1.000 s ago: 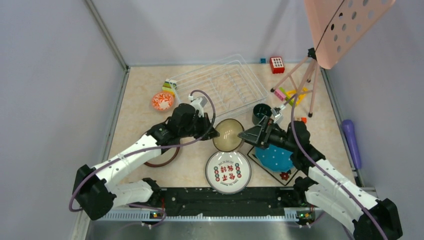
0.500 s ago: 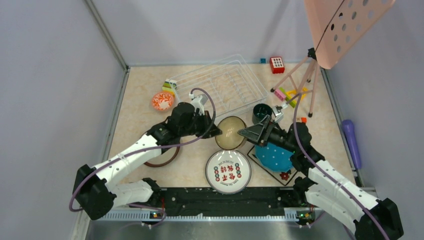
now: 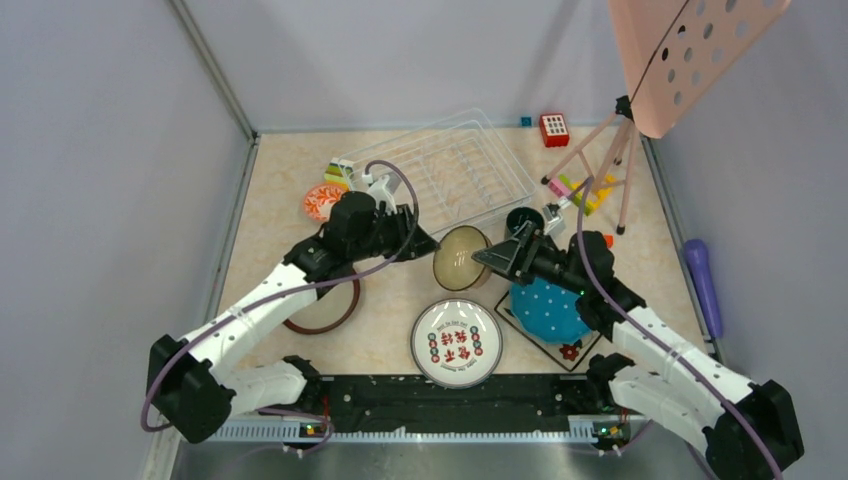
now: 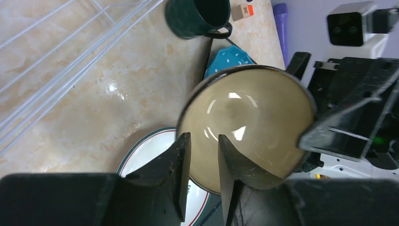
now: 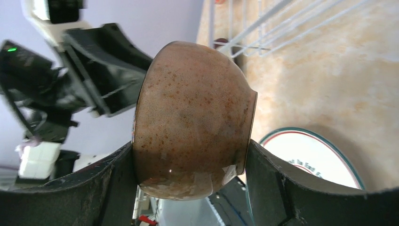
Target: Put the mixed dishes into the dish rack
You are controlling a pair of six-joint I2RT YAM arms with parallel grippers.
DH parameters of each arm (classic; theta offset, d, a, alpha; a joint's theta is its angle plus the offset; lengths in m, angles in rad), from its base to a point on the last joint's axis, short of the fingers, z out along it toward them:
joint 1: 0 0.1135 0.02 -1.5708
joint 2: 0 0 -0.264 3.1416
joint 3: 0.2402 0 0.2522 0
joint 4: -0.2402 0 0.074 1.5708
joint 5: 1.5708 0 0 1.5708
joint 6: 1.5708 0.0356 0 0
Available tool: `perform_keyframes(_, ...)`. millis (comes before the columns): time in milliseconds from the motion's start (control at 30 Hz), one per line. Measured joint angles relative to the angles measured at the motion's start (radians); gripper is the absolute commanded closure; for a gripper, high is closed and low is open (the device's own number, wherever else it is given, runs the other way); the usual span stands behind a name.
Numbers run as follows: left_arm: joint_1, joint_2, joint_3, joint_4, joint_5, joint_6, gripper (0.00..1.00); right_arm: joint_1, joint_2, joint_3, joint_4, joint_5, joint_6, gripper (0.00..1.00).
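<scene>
1. Since the earlier frame the bowl (image 3: 460, 258) has tilted only a little more, and it now sits closer to the rack (image 3: 440, 170). The left arm has swung back toward the rack, uncovering more of the red-rimmed plate (image 3: 325, 305).
2. Right gripper (image 3: 487, 258): clamped on the bowl. In the wrist view one finger (image 5: 115, 181) presses the bowl's rounded base side and the other stands at its rim side.
3. Right arm: reaches forward and inward from its base, passing over the blue plate (image 3: 548, 310), with the wrist just beside the mug (image 3: 522, 222).
4. Left gripper (image 4: 202, 146): fingers slightly parted, astride the bowl's near rim. The glazed inside shows through the gap. Contact cannot be told.
5. Left arm: stretched diagonally toward the centre, wrist level, fingers pointing right at the bowl.
6. The bowl is held between the two grippers, mouth toward the left gripper, above the table just in front of the rack's near edge and beyond the white plate (image 3: 457, 343).
</scene>
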Motion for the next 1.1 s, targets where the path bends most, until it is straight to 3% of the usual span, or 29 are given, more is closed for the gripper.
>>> perform_keyframes(267,0.043,-0.030,0.027,-0.023,0.010,0.012,0.55,0.000,0.054,0.039,-0.179,0.082,-0.094,0.98)
perform_keyframes(600,0.130,-0.095,0.056,-0.130,-0.070,0.077,0.50,0.000,0.177,0.291,-0.268,0.118,-0.235,1.00)
perform_keyframes(833,0.260,-0.097,0.079,-0.215,-0.123,0.119,0.33,0.000,0.375,0.527,-0.313,0.114,-0.392,1.00)
perform_keyframes(1100,0.392,-0.106,0.080,-0.255,-0.152,0.142,0.31,0.000,0.626,0.752,-0.316,0.101,-0.622,1.00)
